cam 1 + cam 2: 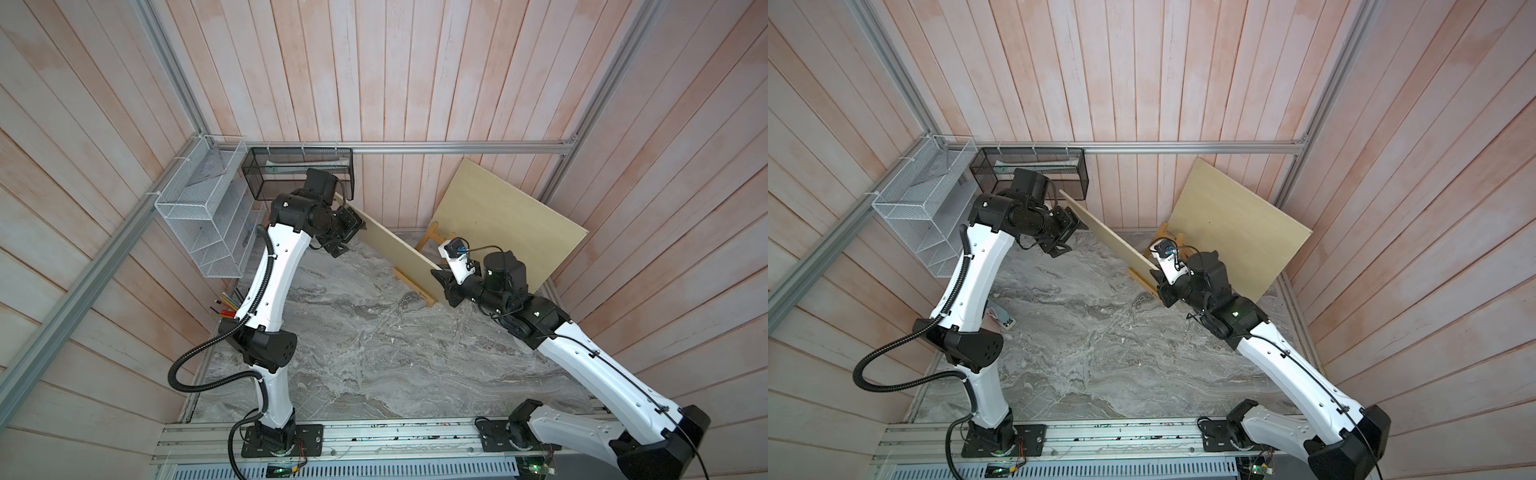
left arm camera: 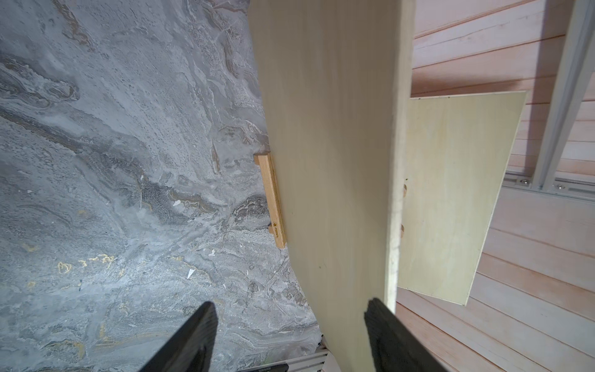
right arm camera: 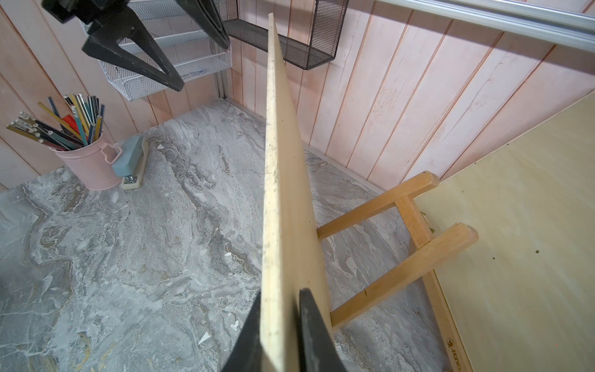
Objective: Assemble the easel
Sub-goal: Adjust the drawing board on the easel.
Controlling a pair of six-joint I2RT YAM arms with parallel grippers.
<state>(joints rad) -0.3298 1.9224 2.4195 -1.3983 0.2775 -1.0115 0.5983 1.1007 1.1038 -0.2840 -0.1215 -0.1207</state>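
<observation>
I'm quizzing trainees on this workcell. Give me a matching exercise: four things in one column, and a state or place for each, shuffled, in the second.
1. left gripper
2. right gripper
3. pink cup
4. black mesh basket

A. hung on the back rail
B. jaws open
C. holding pencils
D. shut on the plywood board

Pairs: 1-B, 2-D, 3-C, 4-A

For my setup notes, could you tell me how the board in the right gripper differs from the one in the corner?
The held board stands on edge, almost upright; the corner board leans tilted against the wall. The right gripper is shut on the held board's end; no gripper touches the corner board. Both are pale, flat plywood sheets, with the easel between them.
</observation>
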